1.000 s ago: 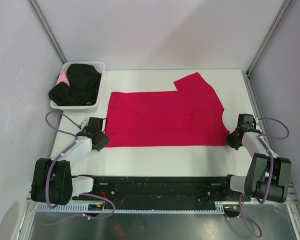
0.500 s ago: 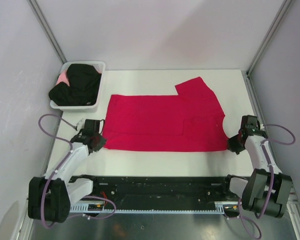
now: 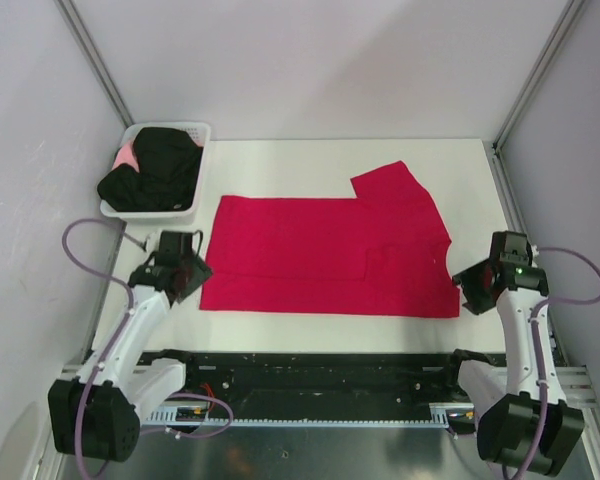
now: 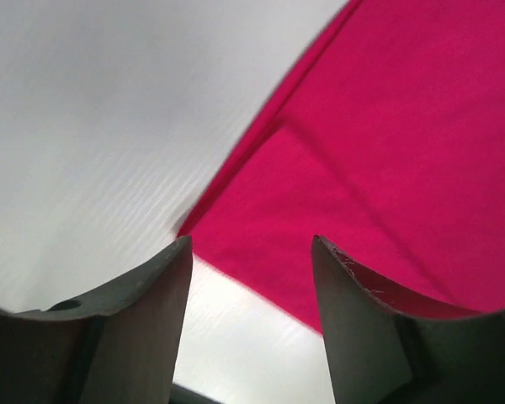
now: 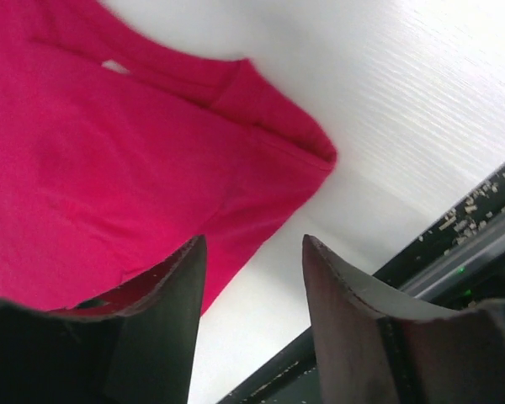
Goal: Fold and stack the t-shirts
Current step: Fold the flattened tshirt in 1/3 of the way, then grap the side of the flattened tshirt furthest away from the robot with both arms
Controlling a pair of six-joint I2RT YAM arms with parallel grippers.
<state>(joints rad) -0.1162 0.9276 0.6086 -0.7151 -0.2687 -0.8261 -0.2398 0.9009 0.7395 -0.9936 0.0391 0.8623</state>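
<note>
A crimson red t-shirt [image 3: 320, 250] lies flat in the middle of the white table, one sleeve [image 3: 390, 180] sticking out at the back right. Black t-shirts [image 3: 155, 165] are heaped in the white basket. My left gripper [image 3: 192, 280] is open just off the red shirt's near left corner [image 4: 236, 236], nothing between its fingers [image 4: 135, 320]. At the near right corner [image 5: 303, 151] my right gripper [image 3: 470, 285] is also open and empty, with bare table between its fingers [image 5: 353, 320].
The white basket [image 3: 150, 212] stands at the back left, with a bit of pink cloth [image 3: 127, 156] under the black heap. A black rail [image 3: 310, 370] runs along the table's near edge and shows in the right wrist view [image 5: 463, 252]. Grey walls close in both sides.
Both grippers dragged the red shirt's near edge toward the arms, then opened and let go of its corners. The arms have drawn back slightly outward.
</note>
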